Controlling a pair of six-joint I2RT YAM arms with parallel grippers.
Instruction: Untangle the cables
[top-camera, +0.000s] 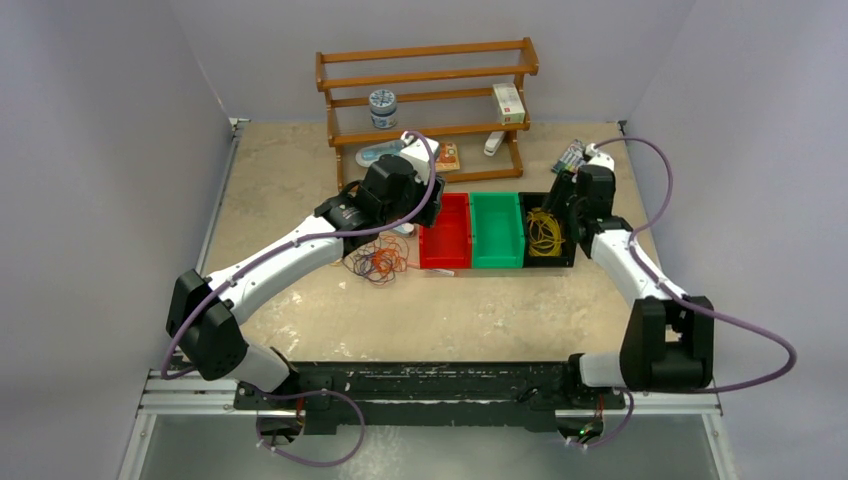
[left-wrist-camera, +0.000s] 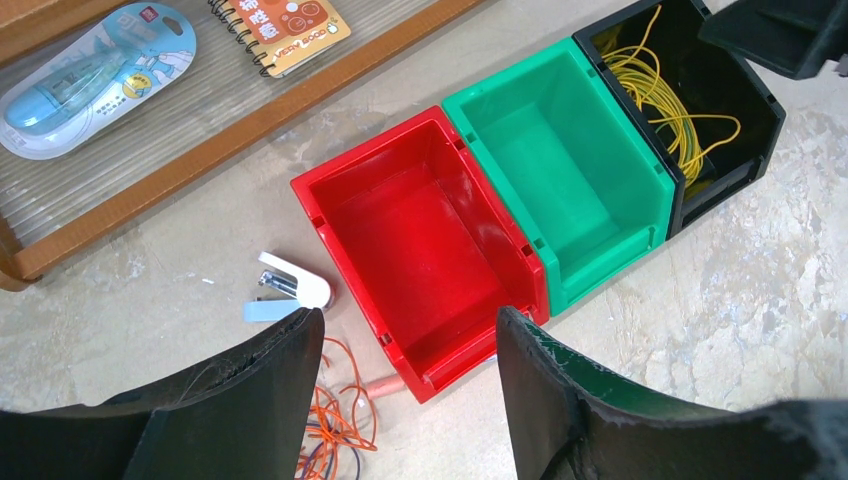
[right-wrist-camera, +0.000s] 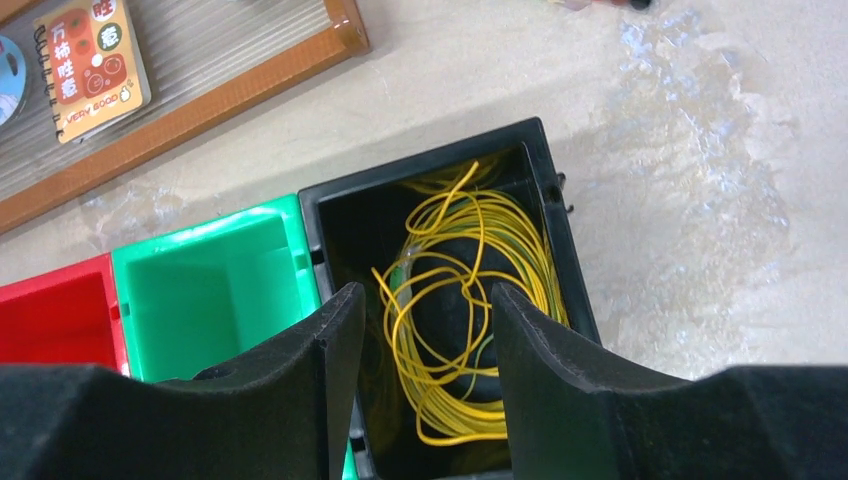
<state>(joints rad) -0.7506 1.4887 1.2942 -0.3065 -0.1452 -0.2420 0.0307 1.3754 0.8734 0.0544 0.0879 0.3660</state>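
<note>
Spread wide at the bottom of its wrist view, the left gripper hangs with its jaws apart above the far left corner of the red bin. Just beside its left finger lies the loose tangle of cables: hair-thin orange-red loops with a few dark strands mixed in, sprawled flat on the table near the bin's front corner. From above, the same tangle sits left of the red bin, under the left wrist. The left arm reaches from its base with the elbow swung far out to the left, and the white forearm runs diagonally up to the right. The right gripper also has its jaws parted and points down over the black bin. Inside that bin a coil of yellow cable lies in many loose, overlapping loops, with one end curling up toward the far wall. The right arm bends at an elbow low on the right, and its forearm slants up and left to the bin's right side. Between the red and black bins stands the green bin, all three touching in a row. A small white and blue stapler lies left of the red bin. Beyond it stands the wooden rack, with a spiral notebook on its lowest shelf.
</note>
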